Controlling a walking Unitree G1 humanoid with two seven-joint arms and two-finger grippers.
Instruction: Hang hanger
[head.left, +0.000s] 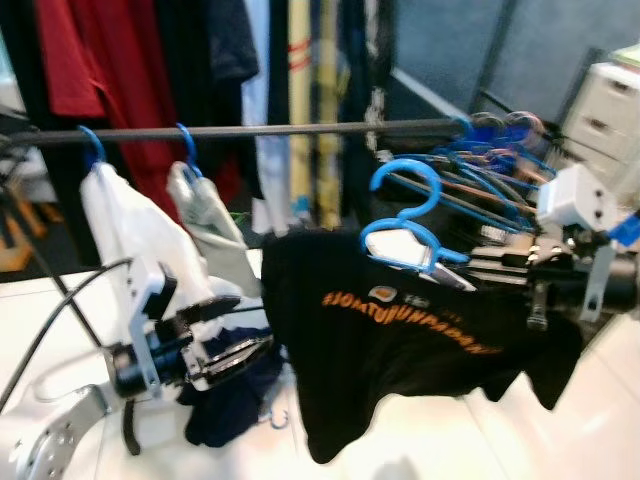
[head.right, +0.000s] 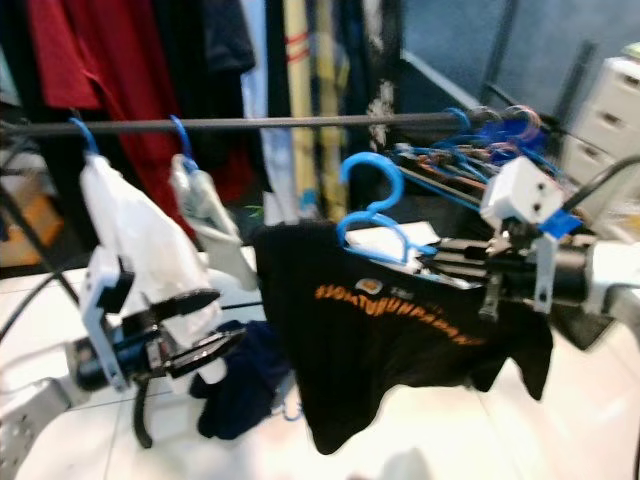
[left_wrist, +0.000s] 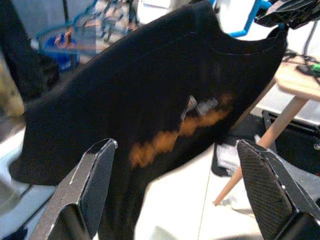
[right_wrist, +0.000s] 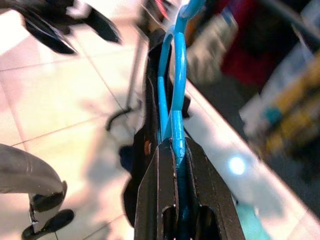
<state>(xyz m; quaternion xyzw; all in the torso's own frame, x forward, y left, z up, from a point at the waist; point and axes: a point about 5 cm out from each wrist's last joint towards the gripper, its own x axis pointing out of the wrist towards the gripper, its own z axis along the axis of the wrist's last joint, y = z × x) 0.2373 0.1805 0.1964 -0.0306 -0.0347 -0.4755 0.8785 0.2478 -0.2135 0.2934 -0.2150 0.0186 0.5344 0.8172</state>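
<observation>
A blue hanger carries a black T-shirt with orange lettering. My right gripper is shut on the hanger's shoulder, holding it tilted a little below the dark clothes rail. The wrist view shows its fingers clamped on the blue hanger. My left gripper stands open to the shirt's left, below the rail. In its wrist view the fingers frame the black T-shirt without touching it.
Two blue hangers with white garments hang on the rail at the left. A bunch of bare blue hangers crowds its right end. Dark and red clothes hang behind. A dark blue garment lies low on the white floor.
</observation>
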